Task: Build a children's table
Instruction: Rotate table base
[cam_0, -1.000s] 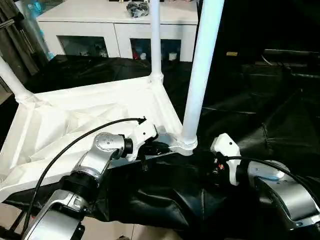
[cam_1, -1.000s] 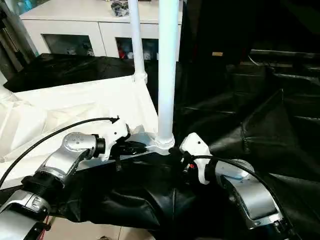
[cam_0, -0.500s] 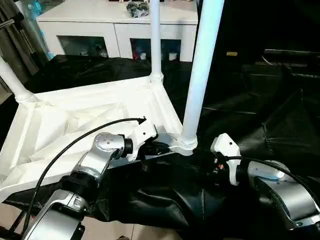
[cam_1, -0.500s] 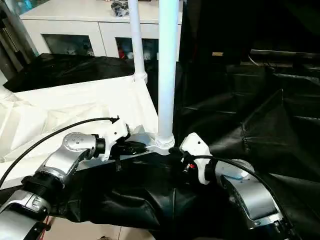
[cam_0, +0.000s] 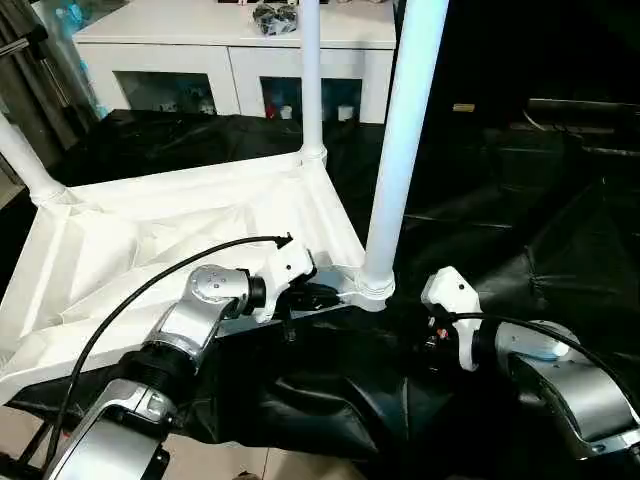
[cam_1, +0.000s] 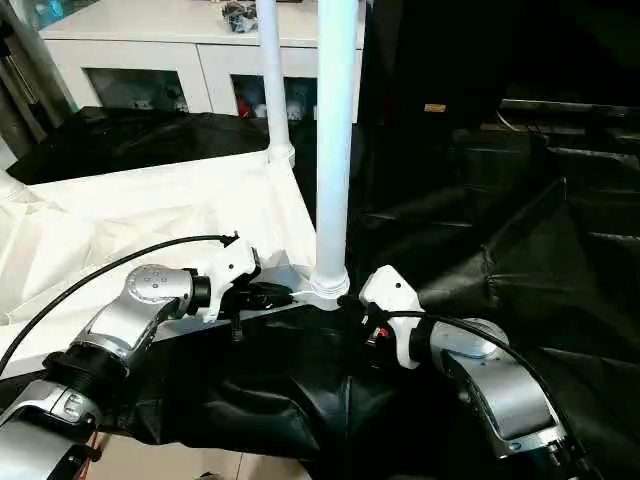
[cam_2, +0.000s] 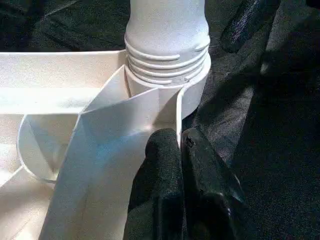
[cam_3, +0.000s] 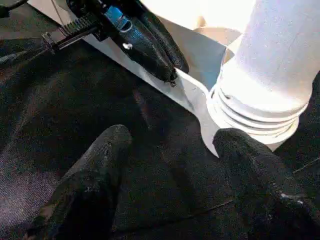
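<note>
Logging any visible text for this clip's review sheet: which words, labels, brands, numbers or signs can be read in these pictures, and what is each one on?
None can be read.
Small yellowish tag on the dark backdrop: too small to read.
Tabletop, near leg: no markings visible.
Cabinet: no lettering visible.

white glass-door cabinet (cam_0: 235, 55), black floor sheeting (cam_0: 520, 230)

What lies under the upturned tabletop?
Black sheeting spreads beneath the tabletop and beyond its near edge. What the sheeting itself rests on is covered, as is everything directly below the tabletop.
</note>
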